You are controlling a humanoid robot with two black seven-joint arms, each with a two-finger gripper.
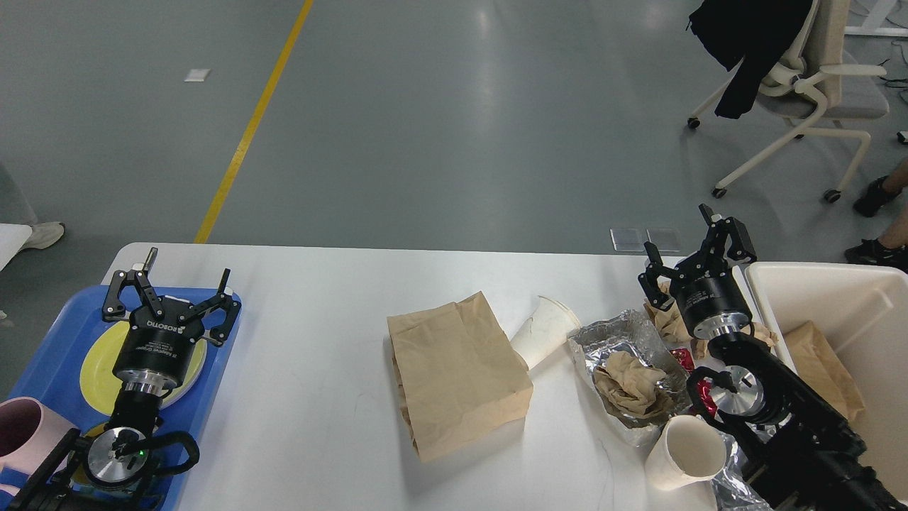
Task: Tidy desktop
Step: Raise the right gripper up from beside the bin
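Across the lower frame, the desktop is still littered with a paper bag, cups and foil, one bag being already binned, while the left gripper and right gripper are held spread and empty.

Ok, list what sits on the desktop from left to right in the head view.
Blue tray → brown paper bag → tipped white cup → foil with crumpled paper → cream bin at the desktop's right end.

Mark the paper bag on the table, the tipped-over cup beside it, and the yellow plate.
paper bag [457,372], head view, middle of its top face.
tipped-over cup [543,330], head view, its side wall.
yellow plate [96,372], head view, bare left part.
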